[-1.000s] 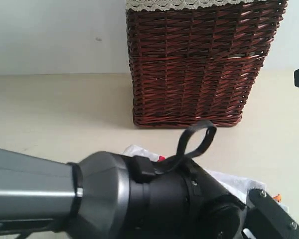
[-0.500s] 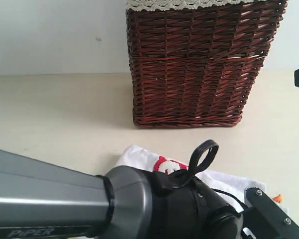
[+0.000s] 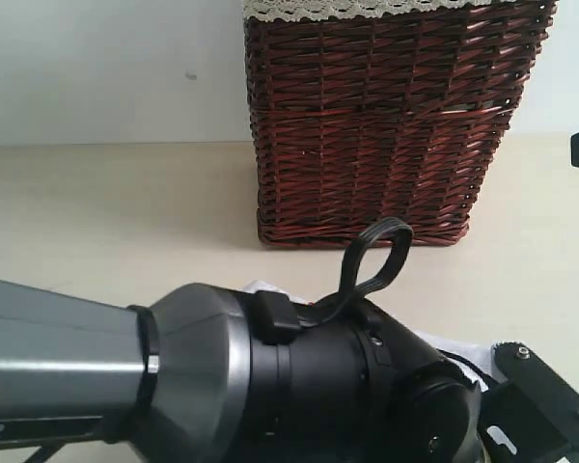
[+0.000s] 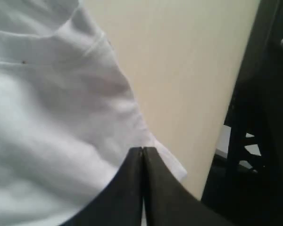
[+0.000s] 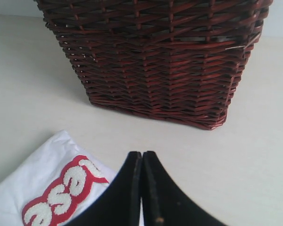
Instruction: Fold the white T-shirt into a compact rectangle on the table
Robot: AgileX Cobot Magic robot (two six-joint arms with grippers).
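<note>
Shirt [image 5: 37,179] lies on the desk [image 5: 254,155] before the basket [image 5: 155,61]; left fingers [image 4: 122,197] moving low near it, right fingers [image 5: 125,197] still, high above the desk.

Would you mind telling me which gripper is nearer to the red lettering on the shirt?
Left. The right gripper hangs high above the table. The left gripper is over a plain edge of the shirt, by bare table, with no lettering in its view.

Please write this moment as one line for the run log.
left gripper: shut, tips at T-shirt edge | right gripper: shut, high above table | basket: upright on table | fold: unclear
</note>
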